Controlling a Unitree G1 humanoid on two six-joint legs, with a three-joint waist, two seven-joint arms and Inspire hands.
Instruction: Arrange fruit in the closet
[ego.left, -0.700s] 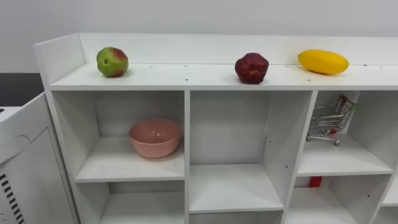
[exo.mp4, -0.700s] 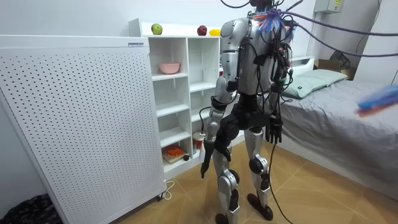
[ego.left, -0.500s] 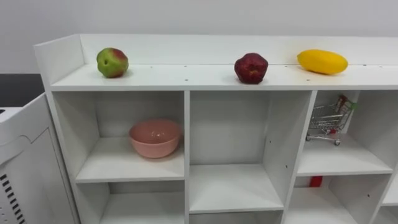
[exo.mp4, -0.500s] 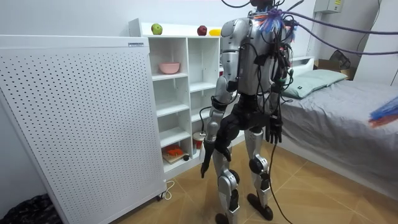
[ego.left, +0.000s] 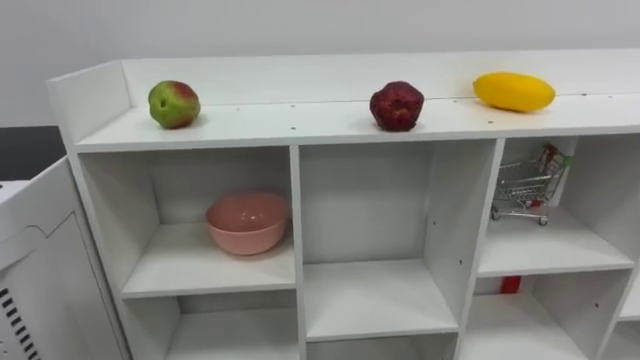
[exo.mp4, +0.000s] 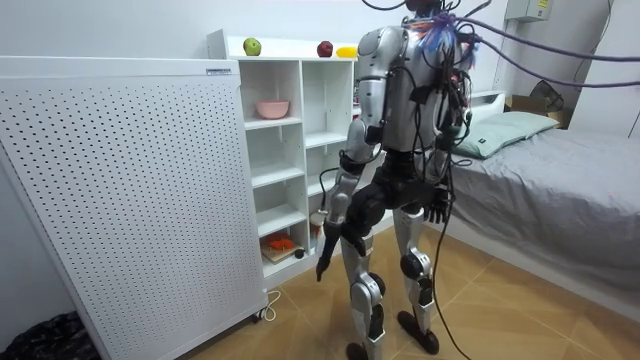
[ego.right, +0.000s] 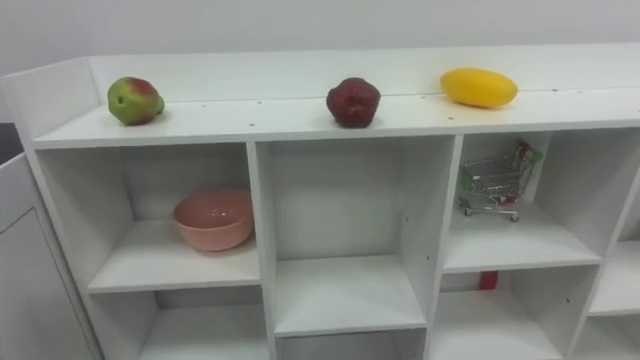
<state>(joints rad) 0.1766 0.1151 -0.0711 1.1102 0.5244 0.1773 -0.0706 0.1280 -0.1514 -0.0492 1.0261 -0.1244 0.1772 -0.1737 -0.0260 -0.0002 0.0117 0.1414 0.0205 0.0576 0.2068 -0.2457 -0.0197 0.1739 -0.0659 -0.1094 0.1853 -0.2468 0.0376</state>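
Left eye view looks at a white closet (ego.left: 297, 240) of open compartments with a long top board. All the fruit sits on that top board, well apart from one another: a green and red apple (ego.left: 174, 104) near the left end, a dark red fruit (ego.left: 396, 106) over the middle column, and a yellow mango (ego.left: 513, 91) lying on its side further right. In the upper left compartment stands a pink bowl (ego.left: 247, 221), upright. The upper middle compartment is bare. A small wire shopping cart (ego.left: 523, 186) stands in the upper right compartment, and a small red object (ego.left: 510, 284) shows in the compartment below it, too hidden to identify.

In the room view the robot stands upright on the wooden floor, facing the closet, with a white perforated panel (exo.mp4: 130, 200) at the room view's left and a bed (exo.mp4: 560, 190) at its right. The left robot hand (exo.mp4: 323, 262) hangs low beside its thigh, fingers pointing down and holding nothing. The right robot hand (exo.mp4: 437, 208) hangs at hip height, fingers loose and empty.
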